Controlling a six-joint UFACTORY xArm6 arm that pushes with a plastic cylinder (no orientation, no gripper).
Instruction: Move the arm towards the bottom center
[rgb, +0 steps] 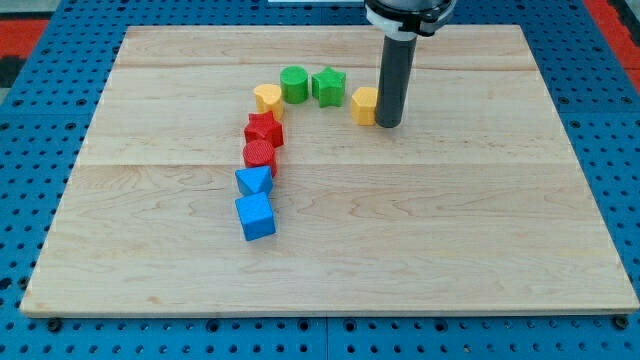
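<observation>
My tip (387, 124) rests on the wooden board (420, 230) in the upper middle, touching or almost touching the right side of a yellow block (364, 104). An arc of blocks runs from there leftward and down: a green star (328, 85), a green cylinder (294, 84), a yellow heart-like block (267, 98), a red star (264, 129), a red cylinder (259, 155), a blue triangular block (254, 181) and a blue cube (255, 216). The bottom centre of the board lies well below my tip.
The board lies on a blue perforated table (30, 200). A red area (20, 35) shows at the top left corner. The arm's body (405, 12) enters from the view's top.
</observation>
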